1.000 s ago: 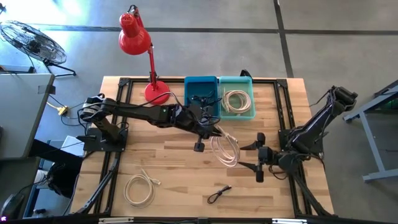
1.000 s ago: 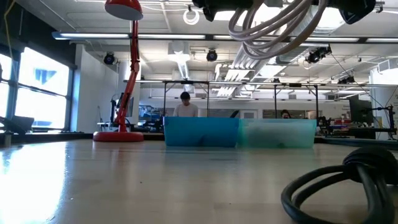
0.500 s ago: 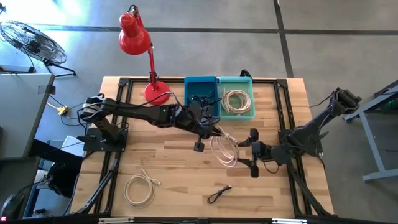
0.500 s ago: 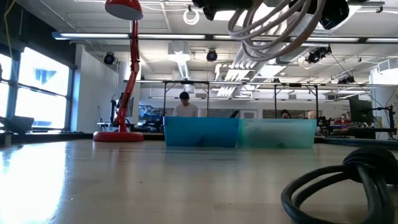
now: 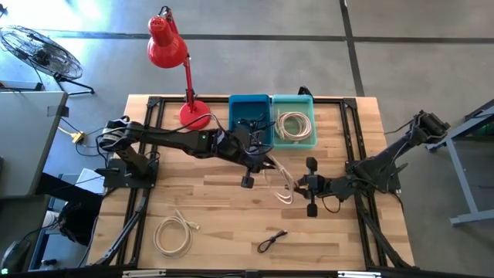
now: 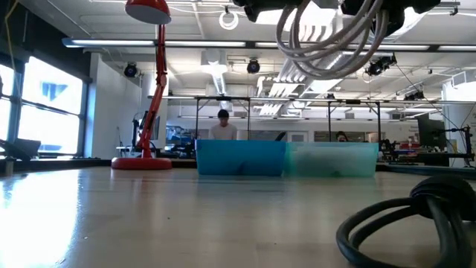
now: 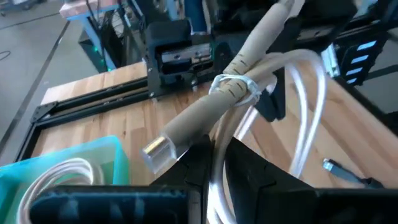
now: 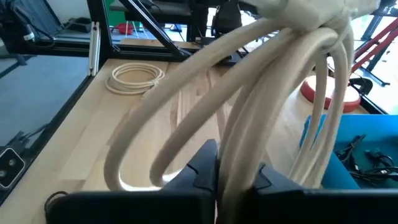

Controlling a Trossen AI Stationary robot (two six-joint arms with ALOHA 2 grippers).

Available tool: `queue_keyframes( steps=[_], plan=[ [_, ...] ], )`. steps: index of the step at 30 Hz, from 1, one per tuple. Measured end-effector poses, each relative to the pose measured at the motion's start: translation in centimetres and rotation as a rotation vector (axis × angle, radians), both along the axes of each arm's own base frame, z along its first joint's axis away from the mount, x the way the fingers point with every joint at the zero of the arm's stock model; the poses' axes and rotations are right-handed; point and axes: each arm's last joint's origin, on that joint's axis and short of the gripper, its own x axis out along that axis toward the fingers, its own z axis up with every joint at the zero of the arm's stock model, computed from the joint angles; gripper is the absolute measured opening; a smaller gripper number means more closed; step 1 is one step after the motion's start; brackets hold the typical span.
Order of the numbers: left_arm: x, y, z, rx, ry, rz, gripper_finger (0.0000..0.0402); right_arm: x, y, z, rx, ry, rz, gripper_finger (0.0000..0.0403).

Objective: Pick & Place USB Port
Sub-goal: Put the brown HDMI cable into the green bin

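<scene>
Two grippers meet at the white USB cable (image 5: 279,184), hanging mid-table: left gripper (image 5: 262,164) opening at its tied neck, right gripper (image 5: 307,185) straddling the loops, closure unclear. It looks light and floppy; I'd grip the tie.

No readable text, labels, brands or numbers in any of my views. Marks on the cable (image 7: 205,112) plug sleeve in my left wrist view are too blurred to read.
</scene>
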Motion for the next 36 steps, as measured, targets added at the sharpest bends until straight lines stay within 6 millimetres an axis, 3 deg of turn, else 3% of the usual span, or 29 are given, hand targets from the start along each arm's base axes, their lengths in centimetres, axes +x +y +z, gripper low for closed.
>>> queue_keyframes(
  steps=[3,10,17,22,27,36],
  plan=[
    [0.1,-0.2,0.5,-0.057,-0.048,-0.067,0.0041,0.0,0.0,0.0,0.000,-0.003,-0.008,0.0025],
    [0.3,-1.1,2.7,-0.263,-0.224,-0.367,0.0043,0.0,-0.1,0.1,-0.023,-0.004,-0.012,0.0009],
    [0.0,-2.1,3.7,-0.301,-0.294,-0.569,0.0044,-0.1,-0.2,-0.2,-0.041,0.014,-0.061,0.0005],
    [-0.8,-4.3,4.6,-0.219,-0.389,-0.656,0.0044,-0.5,-0.9,-1.0,-0.136,0.077,-0.193,0.0004],
    [-2.2,-6.3,5.8,-0.117,-0.446,-0.681,0.0044,-0.7,-2.6,-1.9,-0.252,0.162,-0.357,0.0004],
    [-4.5,-8.4,5.7,0.101,-0.304,-0.420,0.0044,0.1,-7.9,-3.0,-0.252,0.337,-0.511,0.0002]
  ],
)
